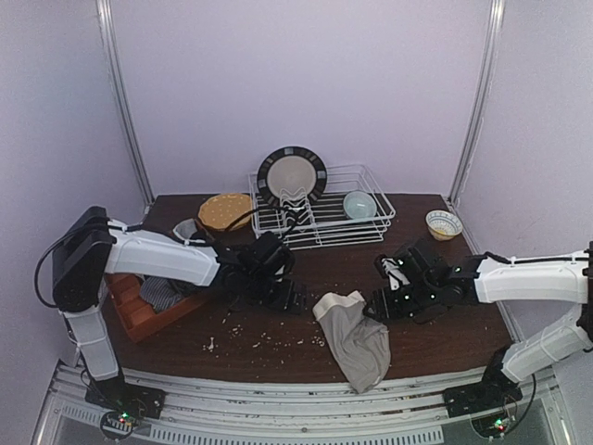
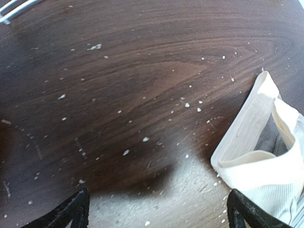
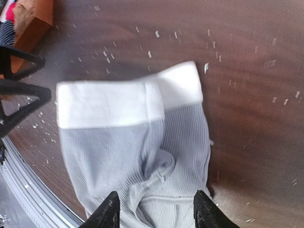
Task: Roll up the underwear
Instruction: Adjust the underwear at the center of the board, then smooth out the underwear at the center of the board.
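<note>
A grey-beige ribbed underwear (image 1: 354, 339) with a white waistband lies crumpled on the dark wooden table, its lower end hanging over the near edge. My left gripper (image 1: 295, 298) is open and empty just left of the waistband, which shows at the right of the left wrist view (image 2: 259, 152). My right gripper (image 1: 375, 306) is open at the garment's right side. In the right wrist view its fingers (image 3: 108, 214) stand apart over the ribbed cloth (image 3: 142, 142), holding nothing. A dark striped underwear (image 1: 163, 293) lies in an orange bin (image 1: 139, 320) at the left.
A white wire dish rack (image 1: 324, 222) with a dark-rimmed plate (image 1: 292, 174) and a pale bowl (image 1: 359, 204) stands at the back. A patterned bowl (image 1: 443, 223) sits back right, a yellow-brown dish (image 1: 225, 211) back left. Pale crumbs (image 1: 269, 341) are scattered over the table.
</note>
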Robot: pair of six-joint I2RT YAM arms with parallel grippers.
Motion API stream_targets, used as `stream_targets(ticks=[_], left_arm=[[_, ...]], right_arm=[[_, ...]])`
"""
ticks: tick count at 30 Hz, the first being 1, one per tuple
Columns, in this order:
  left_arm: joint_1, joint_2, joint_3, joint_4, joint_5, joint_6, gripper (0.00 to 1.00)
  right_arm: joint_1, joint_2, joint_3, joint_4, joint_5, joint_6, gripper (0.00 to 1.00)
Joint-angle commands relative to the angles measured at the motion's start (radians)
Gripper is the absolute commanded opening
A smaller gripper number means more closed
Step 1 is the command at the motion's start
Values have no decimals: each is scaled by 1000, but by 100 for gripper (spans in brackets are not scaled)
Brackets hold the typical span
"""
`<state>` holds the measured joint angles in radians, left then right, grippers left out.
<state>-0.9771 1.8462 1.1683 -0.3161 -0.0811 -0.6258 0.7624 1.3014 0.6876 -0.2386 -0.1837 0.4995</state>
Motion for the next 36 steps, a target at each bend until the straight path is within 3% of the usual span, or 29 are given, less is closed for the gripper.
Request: stream_targets(ticks=[1,15,18,21,29,36], left_arm=[[3,60,67,-8,52,27,98],[3,145,97,1,90,22,98],[5,151,99,3,91,24,98],[4,155,95,11,95,22,98],[5,176,98,20,99,25,98],[5,192,102,22,103,24,98]], right_arm=[[37,56,-23,15,-50,43,44],[56,213,-13,112,-91,99,30],[55,221,-7,131,-112,114,20],[56,199,-6,128,-107,121,1],[60,3,-37,-22,14,123,0],[63,-32,-92,-87,76,132,0]])
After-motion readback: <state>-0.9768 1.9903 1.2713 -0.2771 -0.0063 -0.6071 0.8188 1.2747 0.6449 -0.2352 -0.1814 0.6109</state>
